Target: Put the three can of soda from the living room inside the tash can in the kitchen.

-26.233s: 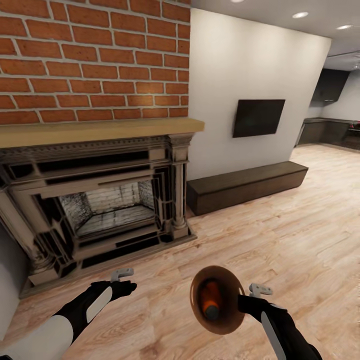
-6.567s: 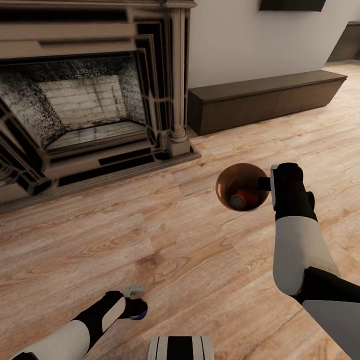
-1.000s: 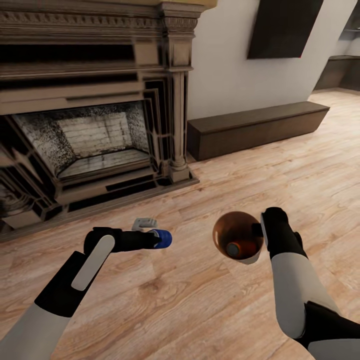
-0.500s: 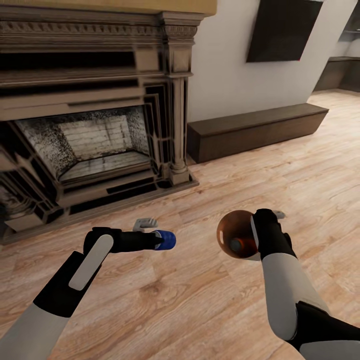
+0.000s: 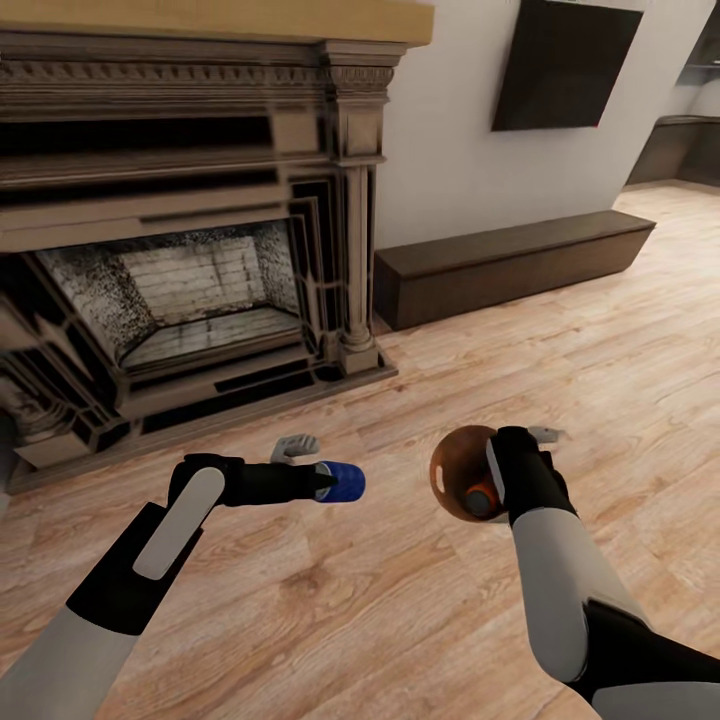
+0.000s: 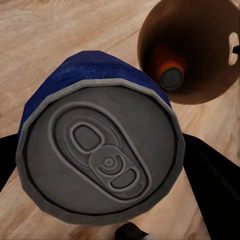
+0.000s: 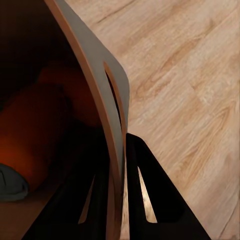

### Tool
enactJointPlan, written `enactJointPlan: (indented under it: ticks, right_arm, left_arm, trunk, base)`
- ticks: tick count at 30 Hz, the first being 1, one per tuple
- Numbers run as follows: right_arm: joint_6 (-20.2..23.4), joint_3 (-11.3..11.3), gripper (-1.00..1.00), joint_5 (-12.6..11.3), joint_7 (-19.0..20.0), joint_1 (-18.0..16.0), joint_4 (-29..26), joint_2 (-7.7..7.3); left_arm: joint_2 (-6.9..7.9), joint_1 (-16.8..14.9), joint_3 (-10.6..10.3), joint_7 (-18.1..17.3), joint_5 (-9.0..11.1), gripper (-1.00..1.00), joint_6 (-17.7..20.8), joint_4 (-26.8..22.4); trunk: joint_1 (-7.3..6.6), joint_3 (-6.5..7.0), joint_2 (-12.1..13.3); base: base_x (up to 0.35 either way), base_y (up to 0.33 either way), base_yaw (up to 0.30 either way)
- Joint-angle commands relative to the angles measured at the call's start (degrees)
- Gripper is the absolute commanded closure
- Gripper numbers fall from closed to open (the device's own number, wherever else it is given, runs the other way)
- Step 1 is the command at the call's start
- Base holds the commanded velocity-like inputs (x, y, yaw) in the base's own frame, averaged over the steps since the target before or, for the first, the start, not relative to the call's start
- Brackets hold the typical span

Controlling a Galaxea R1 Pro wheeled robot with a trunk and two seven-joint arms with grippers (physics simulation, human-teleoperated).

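Far left, fireplace (image 5: 190, 270) fills the wall, living rm plank floor (image 5: 400, 620) running out in front. Left gripper (image 5: 318, 480) is out ahead of the robot w/ the dark blue can (image 5: 343, 482) clamped in its jaws, can lying sideways, bottom end aimed toward the bin. From the left wrist cam the blue can (image 6: 100, 150) sits right up close, grey pull-tab top facing the lens, dark fingers (image 6: 215, 185) on either side of it.

Middle: gap of bare floor between can and bin, so near but not touching.

Right of that, the trash can (image 5: 462, 487) is held off the floor, tipped so its mouth faces the left arm. Right gripper (image 5: 497, 470) has it by the rim; right wrist cam shows the jaws pinched on the wall (image 7: 107, 120) just beside the handle slot, one finger inside, one outside. One orange can (image 5: 481, 495) is already in there, also seen thru the mouth from the left wrist (image 6: 170, 75).

Score as I read it: one can binned, blue one about to go in, third can unaccounted for. Whether a second orange hides deeper in the bin, can't tell. Kitchen (image 5: 685, 150) sits far right in the bkgd, so the carry there is left to do.
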Motion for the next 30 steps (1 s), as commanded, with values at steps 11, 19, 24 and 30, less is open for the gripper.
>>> enactJointPlan:
  ticks: [11,19,24,30]
  right_arm:
    - [-8.3,-0.5,1.00,1.9,-0.1,-0.1,7.0,-0.37]
    - [-9.3,-0.7,1.00,1.9,-0.1,-0.1,10.5,-0.52]
    - [-9.4,-0.8,1.00,1.9,-0.1,-0.1,11.8,-0.46]
    - [-14.1,-2.5,1.00,1.9,-0.1,-0.1,15.9,-0.54]
  left_arm:
    - [0.00,0.0,-0.3,0.0,0.1,1.00,0.0,0.1]
    - [-0.04,0.0,-0.3,0.1,0.1,1.00,0.0,0.1]
    - [-0.16,0.0,-0.4,0.3,0.0,1.00,0.0,0.2]
    - [-0.25,0.0,-0.4,0.3,0.0,1.00,0.0,0.1]
  trunk:
    - [-2.43,1.99,4.4]
    - [-4.19,3.42,7.6]
    - [-5.28,4.32,9.6]
    - [-6.60,5.40,12.0]
  base:
    - [0.000,0.000,0.000]
    - [0.000,0.000,0.000]
    - [0.000,0.000,0.000]
    - [0.000,0.000,0.000]
